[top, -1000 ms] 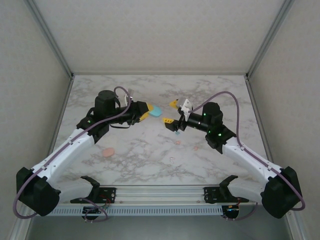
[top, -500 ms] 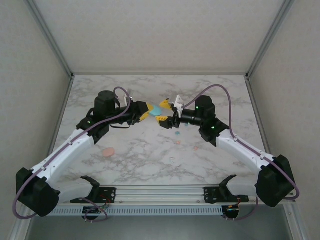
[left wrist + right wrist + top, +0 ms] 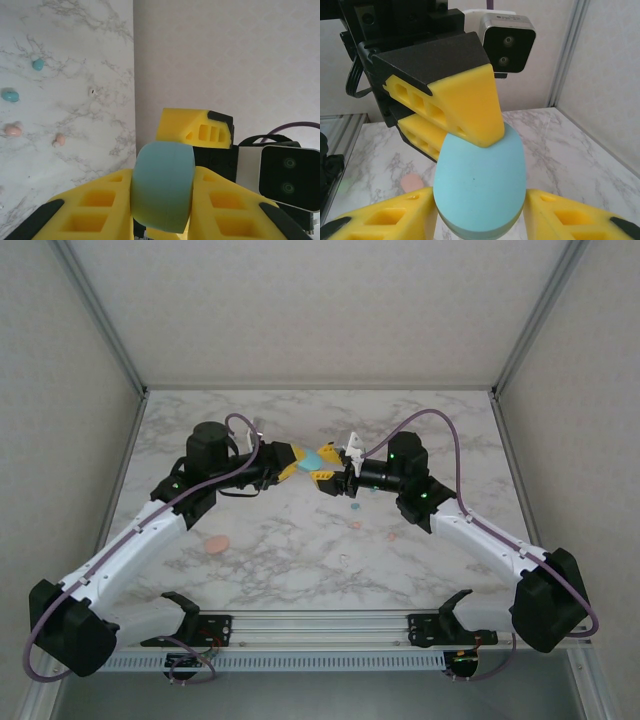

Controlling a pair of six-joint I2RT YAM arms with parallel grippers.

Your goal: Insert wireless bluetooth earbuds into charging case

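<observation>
**Above the marble table [image 3: 270,570]: teal case [image 3: 162,185] between two grippers**

Left gripper [image 3: 296,462] clamps the teal case and holds it aloft, probably so the other arm can open it. Right gripper [image 3: 480,220] has its fingers either side of the case's free end; whether they touch it is unclear. Below both grippers, well apart, the earbuds [image 3: 10,95] lie loose, not yet inserted.

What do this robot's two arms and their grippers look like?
The left arm and right arm have white link shells, black joint housings and bases, small green lights, and a purple cable running along each. The left gripper and right gripper have wedge-shaped yellow fingers with cut-out cells on black backing. Each wrist carries a white two-lens camera.
</observation>
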